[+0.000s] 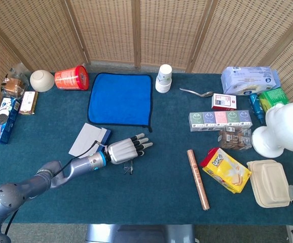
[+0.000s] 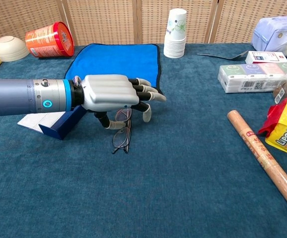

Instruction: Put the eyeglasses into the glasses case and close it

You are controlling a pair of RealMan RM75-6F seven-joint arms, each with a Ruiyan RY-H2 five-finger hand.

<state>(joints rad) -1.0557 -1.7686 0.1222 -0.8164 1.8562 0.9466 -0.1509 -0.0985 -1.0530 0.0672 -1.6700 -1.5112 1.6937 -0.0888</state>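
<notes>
The table (image 2: 193,188) is big and soft. The left hand (image 2: 112,92) hovers open, fingers spread, holding nothing. The glasses case (image 2: 59,120) sits just behind it. The eyeglasses (image 2: 122,134) lie right under its fingers. A hard push could bend them or slide them away

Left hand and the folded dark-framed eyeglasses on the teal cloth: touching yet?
Cannot tell. In the chest view the left hand hovers over the folded dark-framed eyeglasses, thumb low beside the upper lens, but neither view shows contact or a gap plainly.
</notes>
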